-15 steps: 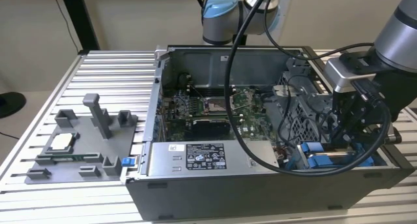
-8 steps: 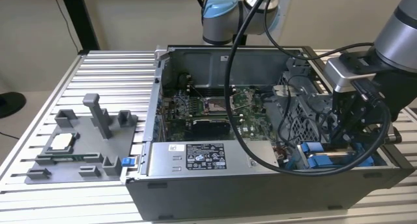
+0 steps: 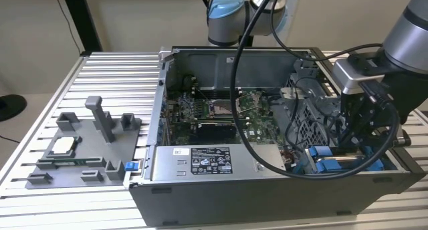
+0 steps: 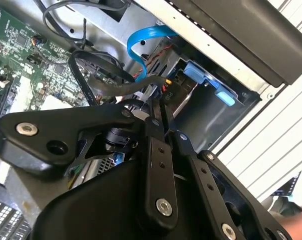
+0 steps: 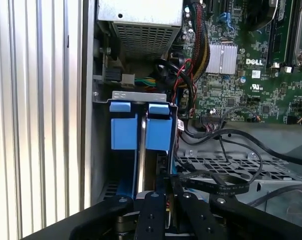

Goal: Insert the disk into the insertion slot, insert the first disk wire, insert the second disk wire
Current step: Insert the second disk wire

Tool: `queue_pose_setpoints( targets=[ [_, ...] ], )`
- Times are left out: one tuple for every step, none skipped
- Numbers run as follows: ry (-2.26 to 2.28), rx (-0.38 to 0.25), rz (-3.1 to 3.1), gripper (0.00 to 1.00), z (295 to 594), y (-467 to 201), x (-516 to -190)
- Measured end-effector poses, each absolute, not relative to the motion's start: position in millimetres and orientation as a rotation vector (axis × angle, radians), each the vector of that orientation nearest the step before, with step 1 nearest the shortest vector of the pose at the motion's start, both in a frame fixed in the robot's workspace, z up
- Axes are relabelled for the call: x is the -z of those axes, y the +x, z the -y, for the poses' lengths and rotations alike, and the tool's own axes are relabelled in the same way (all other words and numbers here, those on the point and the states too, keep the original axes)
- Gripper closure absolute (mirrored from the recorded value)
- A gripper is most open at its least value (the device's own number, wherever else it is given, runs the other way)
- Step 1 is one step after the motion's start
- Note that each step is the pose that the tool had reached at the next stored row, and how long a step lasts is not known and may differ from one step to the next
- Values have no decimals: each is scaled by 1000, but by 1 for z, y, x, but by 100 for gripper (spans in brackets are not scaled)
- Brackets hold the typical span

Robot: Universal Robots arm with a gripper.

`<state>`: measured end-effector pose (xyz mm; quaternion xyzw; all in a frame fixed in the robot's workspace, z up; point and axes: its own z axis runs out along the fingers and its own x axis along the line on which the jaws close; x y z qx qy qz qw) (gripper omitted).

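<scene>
Down at the slot (image 5: 139, 131) my hand (image 5: 161, 200) is pinched together on a thin, floppy wire (image 5: 218, 184); I'd grip its stiff plug.

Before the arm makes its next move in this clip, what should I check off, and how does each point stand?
1. End effector lined up with the insertion slot: ok, it sits at the slot's mouth.
2. Disk between the blue tabs: ok in the first wrist view; whether it is fully seated, cannot tell.
3. End effector shut on the disk: cannot tell.
4. Black cable loop beside the end effector, apart from it: cannot tell.
5. Blue ribbon cable plugged in: cannot tell, its ends are hidden.
</scene>
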<state>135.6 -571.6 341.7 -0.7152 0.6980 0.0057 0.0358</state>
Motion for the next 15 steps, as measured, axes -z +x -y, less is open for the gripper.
queue_pose_setpoints(
  targets=[
    [-2197, -17, -2144, 100, 572, 136, -341],
    [-2197, -18, -2144, 100, 572, 136, -341],
    [-2197, -18, -2144, 100, 572, 136, -340],
    [-2197, -17, -2144, 100, 572, 136, -340],
    [-2197, -17, -2145, 100, 572, 136, -339],
    [-2198, -16, -2145, 100, 572, 136, -338],
    [-2198, -16, -2145, 100, 572, 136, -337],
    [-2198, -15, -2145, 100, 572, 136, -336],
    [-2198, -16, -2145, 100, 572, 136, -334],
    [-2199, -15, -2146, 100, 571, 136, -335],
    [-2200, -18, -2147, 100, 572, 136, -335],
    [-2201, -24, -2148, 100, 572, 136, -335],
    [-2202, -30, -2149, 100, 572, 136, -336],
    [-2203, -33, -2150, 100, 572, 136, -338],
    [-2203, -37, -2151, 100, 572, 136, -340]
  ],
)
